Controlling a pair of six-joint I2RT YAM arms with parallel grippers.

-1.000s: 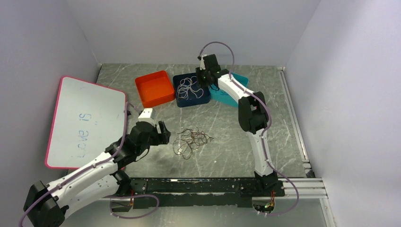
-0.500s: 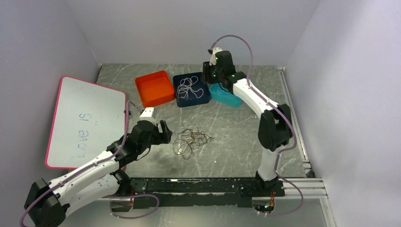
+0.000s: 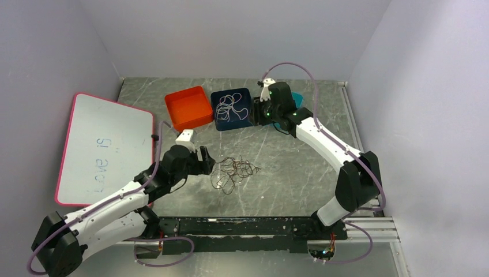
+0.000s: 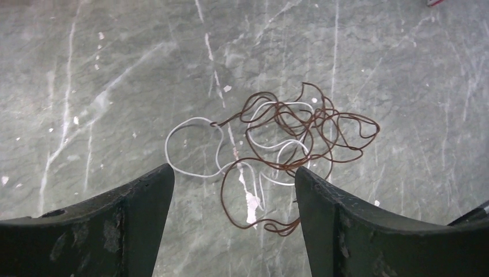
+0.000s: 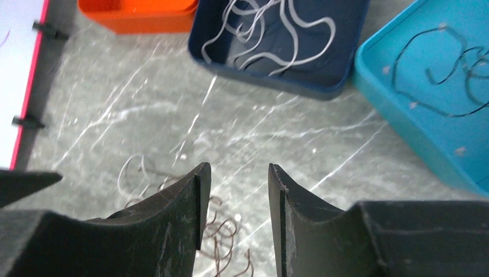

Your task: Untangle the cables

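Brownish-red thin wire [image 4: 300,130] loops through the thin white wire [image 4: 193,119]; the left gripper [image 4: 233,176], spread wide, should pinch one strand only. Right gripper [image 5: 235,173] hangs parted, empty.

A lab booth; plain walls [image 3: 230,34] box the grey table [image 3: 288,167].

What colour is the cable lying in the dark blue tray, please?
The cable is white; the right wrist view shows it best.
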